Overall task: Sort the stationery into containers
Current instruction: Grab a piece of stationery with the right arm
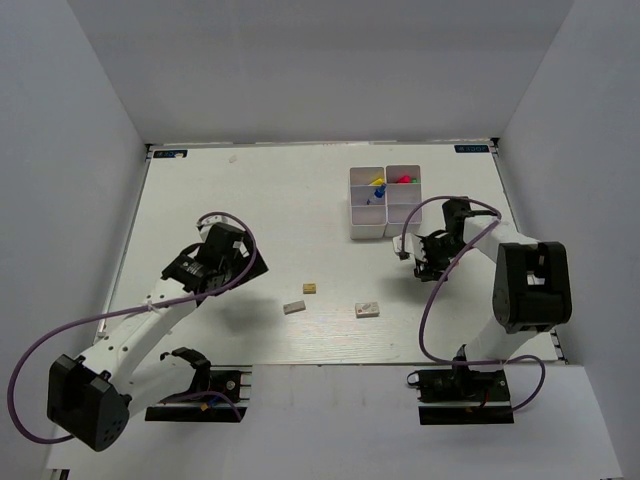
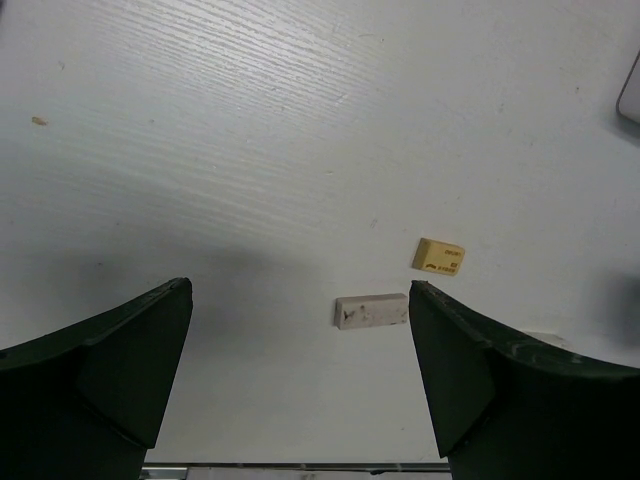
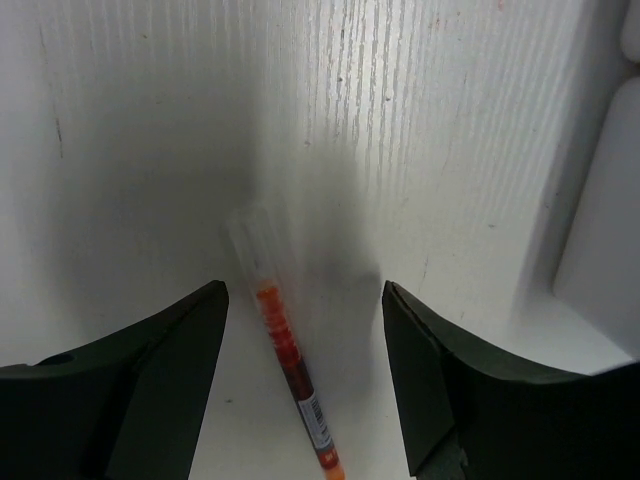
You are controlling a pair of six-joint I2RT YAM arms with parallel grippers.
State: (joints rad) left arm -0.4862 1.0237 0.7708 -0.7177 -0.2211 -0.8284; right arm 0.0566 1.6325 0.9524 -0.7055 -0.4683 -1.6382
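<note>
The white tabletop [image 1: 250,200] carries everything. Your two arms reach out over it from the near edge.

The white tray [image 1: 366,226] of square compartments sits toward the far right corner. Yellow, blue, red and green stationery [image 1: 378,184] shows in the compartments at its far end, too small to name piece by piece. The nearest compartment on the left side looks bare.

Your left gripper [image 2: 300,290] hangs over the left half of the tabletop with its jaws spread as wide as they go. It holds nothing and touches nothing. The grey eraser shows between its fingers, on the tabletop below.

Your right gripper [image 3: 302,287] is just beside the near end of the tray, whose wall [image 3: 600,240] shows at the right of the wrist view. Its jaws stand well apart, one on each side of the thin red pen [image 3: 285,350]. The pen lies flat on the tabletop with a gap to either finger, so it is not gripped.

The pen has a clear cap and a small barcode-like label, which cannot be read.

Three erasers lie apart near the middle of the near edge. These are the white eraser [image 1: 367,309], the grey eraser [image 2: 372,311] and the tan eraser [image 2: 438,256]. The tan one bears dark print that is too small to read.

Small blue labels [image 1: 170,153] at the far corners are also illegible.
</note>
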